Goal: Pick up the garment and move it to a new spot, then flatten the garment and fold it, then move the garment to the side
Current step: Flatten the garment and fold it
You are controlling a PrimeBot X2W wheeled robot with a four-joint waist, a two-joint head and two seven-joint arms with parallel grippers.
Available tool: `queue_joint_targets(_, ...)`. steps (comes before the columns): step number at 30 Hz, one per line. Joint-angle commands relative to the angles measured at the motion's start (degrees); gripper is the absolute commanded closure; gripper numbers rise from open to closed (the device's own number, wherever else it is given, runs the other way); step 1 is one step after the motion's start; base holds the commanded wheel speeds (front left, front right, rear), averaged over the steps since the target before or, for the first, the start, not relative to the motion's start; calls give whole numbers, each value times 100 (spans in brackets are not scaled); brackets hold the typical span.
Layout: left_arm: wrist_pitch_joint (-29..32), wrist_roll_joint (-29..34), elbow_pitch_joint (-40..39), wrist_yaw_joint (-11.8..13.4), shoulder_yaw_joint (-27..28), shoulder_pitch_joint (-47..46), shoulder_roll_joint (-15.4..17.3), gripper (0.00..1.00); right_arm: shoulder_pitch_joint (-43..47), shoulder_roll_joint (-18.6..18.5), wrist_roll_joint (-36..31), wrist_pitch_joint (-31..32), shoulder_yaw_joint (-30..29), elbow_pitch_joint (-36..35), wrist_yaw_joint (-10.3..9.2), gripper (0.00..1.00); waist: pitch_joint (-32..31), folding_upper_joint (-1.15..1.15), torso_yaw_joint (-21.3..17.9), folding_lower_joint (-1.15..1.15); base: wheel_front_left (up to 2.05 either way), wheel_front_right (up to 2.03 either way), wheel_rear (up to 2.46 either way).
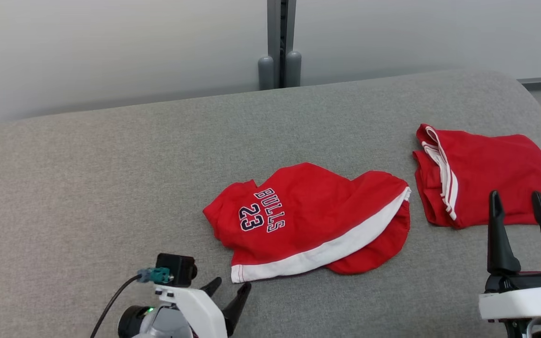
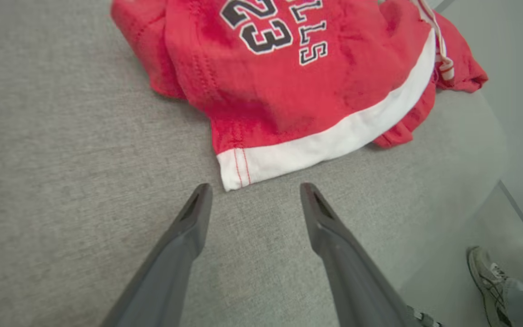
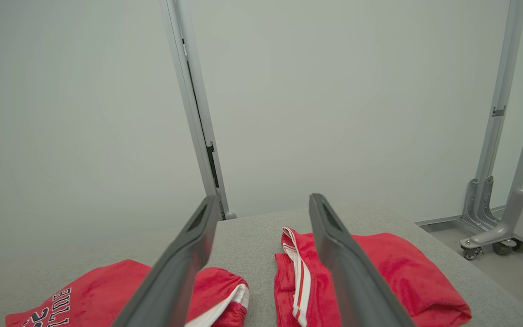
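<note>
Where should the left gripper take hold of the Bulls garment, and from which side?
Grip the white-hemmed corner of the Bulls garment. It sticks out flat toward the open left gripper, just ahead of it. Probably come from the robot's side, low, pinching the hem edge.

garment (image 1: 308, 220): soft matt cloth | tabletop (image 1: 87, 188): rough woven fabric | post (image 1: 273, 28): smooth metal

Centre frame, a red garment (image 1: 308, 220) with a white hem band and dark, white-edged "BULLS 23" lettering; right of frame, a second red garment (image 1: 491, 178) edged with white stripes; both against a mottled grey surface (image 1: 87, 188).
</note>
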Motion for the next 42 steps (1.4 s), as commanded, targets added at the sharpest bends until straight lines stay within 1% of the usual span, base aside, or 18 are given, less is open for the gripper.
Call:
queue_joint_targets(1, 234, -146, 153, -111, -66, -196, -66, 0, -126, -23, 38, -70, -3, 36, 5, 0, 135, 0, -113, 0, 0, 0, 0)
queue_joint_targets(4, 439, -327, 411, -215, -72, -399, -220, 0, -184, -23, 52, -111, 14, 106, 5, 0, 222, 0, -200, 0, 0, 0, 0)
queue_joint_targets(5, 520, -308, 645, -235, -104, -539, -238, 0, -227, -24, 57, -132, 42, 138, 5, 0, 257, 0, -252, 0, 0, 0, 0)
queue_joint_targets(7, 573, -311, 856, -219, -114, -660, -302, 0, -267, -22, 57, -147, 69, 179, 5, 0, 289, 0, -287, 0, 0, 0, 0)
queue_joint_targets(10, 591, -375, 1121, -304, -134, -775, -369, 0, -306, -24, 57, -162, 81, 233, 5, 0, 301, 0, -316, 0, 0, 0, 0)
queue_joint_targets(11, 585, -387, 1193, -322, -133, -805, -378, 22, -311, -24, 58, -166, 81, 248, 5, 0, 307, 0, -318, 0, 0, 0, 0)
queue_joint_targets(13, 573, -402, 1309, -371, -142, -851, -413, 100, -321, -24, 56, -174, 68, 272, 5, 0, 303, 0, -308, 0, 0, 0, 0)
queue_joint_targets(16, 525, -424, 1387, -424, -131, -900, -460, 100, -319, -23, 52, -172, 50, 291, 5, 0, 284, 0, -277, 0, 0, 0, 0)
queue_joint_targets(18, 422, -442, 1446, -488, -87, -945, -464, 100, -302, -24, 39, -160, 24, 314, 5, 0, 223, 0, -183, 0, 0, 0, 0)
queue_joint_targets(21, 410, -490, 1397, -511, -74, -931, -458, 100, -267, -24, 17, -137, -5, 326, 5, 0, 154, 0, -97, 0, 0, 0, 0)
queue_joint_targets(24, 477, -526, 1167, -518, -36, -827, -337, 100, -204, -23, -13, -88, -42, 318, 5, 0, 55, 0, 52, 0, 0, 0, 0)
queue_joint_targets(28, 621, -605, 579, -381, 60, -606, -67, 100, -117, -23, -59, -10, -111, 278, 5, 0, -62, 0, 273, 0, 0, 0, 0)
queue_joint_targets(32, 857, -687, -138, -122, 216, -255, 348, 100, -50, -23, -55, 42, -127, 260, 5, 0, -101, 0, 444, 0, 0, 0, 0)
queue_joint_targets(37, 1103, -764, -905, 184, 349, 245, 801, 100, 32, -24, -69, 102, -91, 256, 5, 0, -110, 0, 532, 0, 0, 0, 0)
queue_joint_targets(40, 1123, -845, -1108, 330, 422, 566, 932, 100, 76, -23, -88, 145, -116, 276, 5, 0, -126, 0, 557, 0, 0, 0, 0)
queue_joint_targets(42, 1126, -788, -1068, 408, 413, 698, 1023, 100, 118, -23, -100, 159, -128, 294, 5, 0, -129, 0, 565, 0, 0, 0, 0)
